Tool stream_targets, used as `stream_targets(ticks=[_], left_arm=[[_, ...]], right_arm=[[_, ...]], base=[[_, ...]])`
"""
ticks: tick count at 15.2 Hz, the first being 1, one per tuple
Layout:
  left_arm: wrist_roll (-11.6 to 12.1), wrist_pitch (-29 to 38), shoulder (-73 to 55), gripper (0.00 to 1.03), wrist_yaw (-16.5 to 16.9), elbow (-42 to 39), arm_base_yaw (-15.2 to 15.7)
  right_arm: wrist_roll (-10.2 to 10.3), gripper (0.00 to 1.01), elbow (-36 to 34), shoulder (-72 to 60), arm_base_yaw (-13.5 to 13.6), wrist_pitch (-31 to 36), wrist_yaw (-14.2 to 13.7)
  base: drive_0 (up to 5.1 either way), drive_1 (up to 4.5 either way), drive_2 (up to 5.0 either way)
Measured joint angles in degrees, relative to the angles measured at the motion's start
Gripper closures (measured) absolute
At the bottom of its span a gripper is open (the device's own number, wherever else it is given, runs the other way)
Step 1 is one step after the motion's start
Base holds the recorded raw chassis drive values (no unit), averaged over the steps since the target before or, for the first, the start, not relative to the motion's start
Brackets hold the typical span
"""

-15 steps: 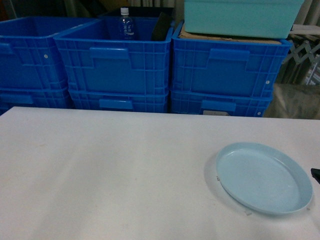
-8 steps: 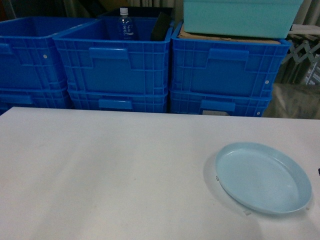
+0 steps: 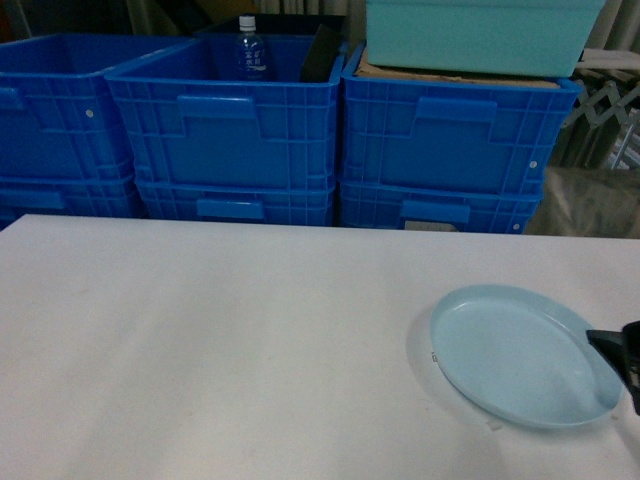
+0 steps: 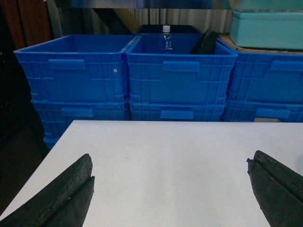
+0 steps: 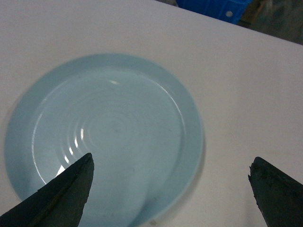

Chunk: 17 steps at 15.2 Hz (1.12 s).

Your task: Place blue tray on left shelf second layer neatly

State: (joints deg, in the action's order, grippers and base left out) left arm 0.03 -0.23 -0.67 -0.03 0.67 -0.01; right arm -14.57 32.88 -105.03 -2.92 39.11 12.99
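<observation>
Head view: blue tray [image 3: 525,355] flat on white desk [image 3: 220,340], right front; right hand [image 3: 622,362] at its right rim. Blue crates [image 3: 230,125] behind; bottle [image 3: 252,48] in 1; teal tub [image 3: 485,35] on top.
Left wrist view: left hand [image 4: 173,189] spread wide, empty, over desk.
Right wrist view: right hand spread wide above tray, grasping nothing.

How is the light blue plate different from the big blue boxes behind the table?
The blue tray is pale blue, round and shallow; the crates are dark blue, boxy and deep. The tray's surface is smooth with faint rings, while the crates have ribbed walls. The tray lies alone on the white table; the crates are stacked behind it. Both look like plastic.
</observation>
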Motion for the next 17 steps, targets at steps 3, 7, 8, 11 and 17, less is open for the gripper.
stream_targets(ticks=[3,7,8,11,17], left_arm=[[0.0,0.0,0.0,0.05,0.0,0.0,0.0],[0.0,0.0,0.0,0.05,0.0,0.0,0.0],[0.0,0.0,0.0,0.05,0.0,0.0,0.0],[0.0,0.0,0.0,0.05,0.0,0.0,0.0],[0.0,0.0,0.0,0.05,0.0,0.0,0.0]], right_arm=[[-0.5,0.03,1.6,-2.5,4.7,0.5,-0.8],[0.0,0.03,2.8,-5.9,5.4,0.5,-1.9],[0.1,0.03,2.9,-6.6,5.0,0.4,-2.0],[0.1,0.03,4.0,-8.6,4.6,0.3,-2.6],[4.5,0.03,7.1,-16.5,1.2,1.0,-3.5]], base=[[0.0,0.0,0.0],[0.0,0.0,0.0],[0.0,0.0,0.0],[0.0,0.0,0.0],[0.0,0.0,0.0]])
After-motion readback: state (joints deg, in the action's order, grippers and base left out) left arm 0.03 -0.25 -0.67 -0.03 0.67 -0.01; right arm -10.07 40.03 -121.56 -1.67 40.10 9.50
